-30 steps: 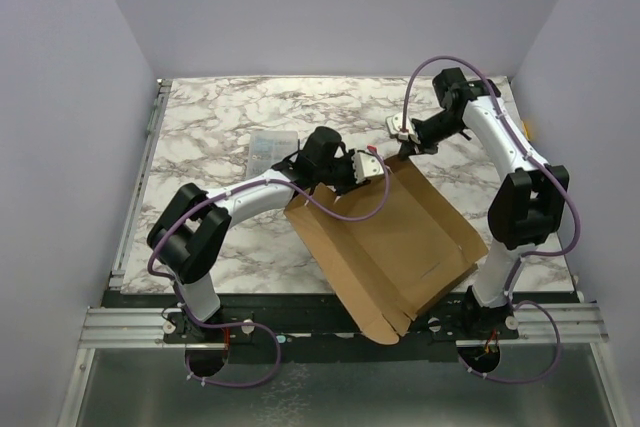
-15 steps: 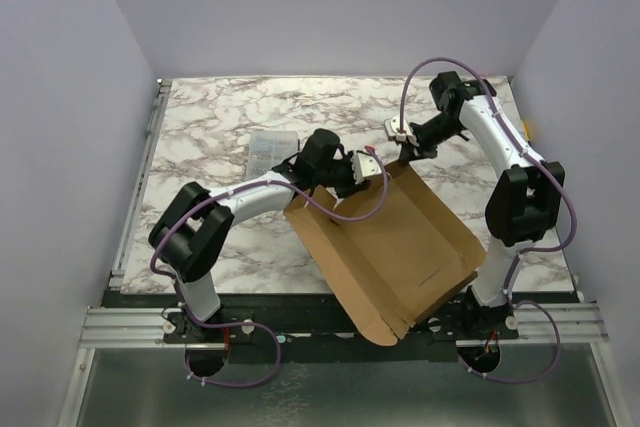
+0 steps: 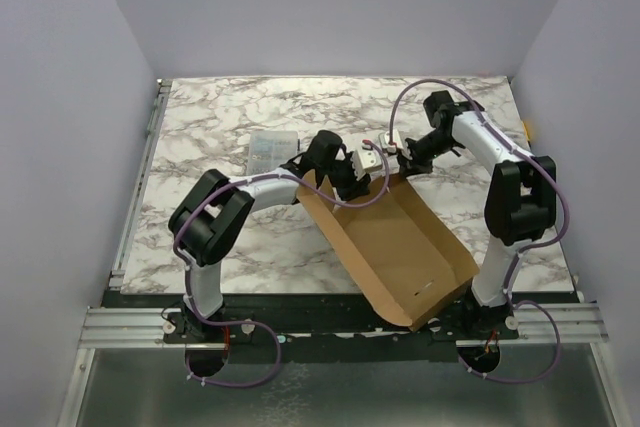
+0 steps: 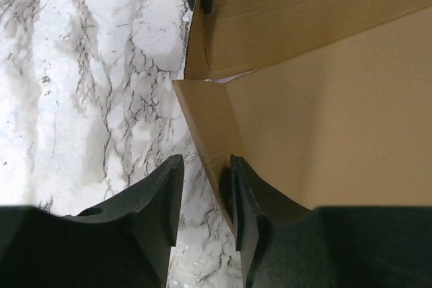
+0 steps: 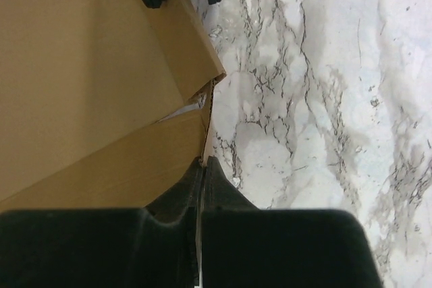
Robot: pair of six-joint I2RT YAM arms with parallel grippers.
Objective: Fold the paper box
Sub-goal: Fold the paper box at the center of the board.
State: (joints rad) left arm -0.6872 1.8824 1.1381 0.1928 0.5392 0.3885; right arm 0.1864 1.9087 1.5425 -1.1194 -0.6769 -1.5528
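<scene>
So compared with a second ago, the box (image 3: 395,237) looks way narrower from above. Its left side panel leaned outward then and now it stands up as a wall. The whole thing still points diagonally toward the far left. The left elbow sits further right than it did, and the right jaws have come left and nearer, so both sets now meet at the box's far end.

Room-wise, the box lies diagonally on the near right part of the bench (image 3: 220,117). Its near corner pokes out past the near edge, over the rail (image 3: 330,319). There's open marble to the left and behind, with only a small clear case (image 3: 272,150) just left of the left wrist.

The left jaws are released. The fingers (image 4: 162,200) straddle an upright end flap, with marble showing between one finger and the card. The right jaws are clenched on the thin top edge of the box's wall at that far corner.

The box is plain brown card, a shallow tray with both long walls raised. It has creases along the folds, a small slit near the low end, and a gap at the far corner where the flaps don't quite meet.
</scene>
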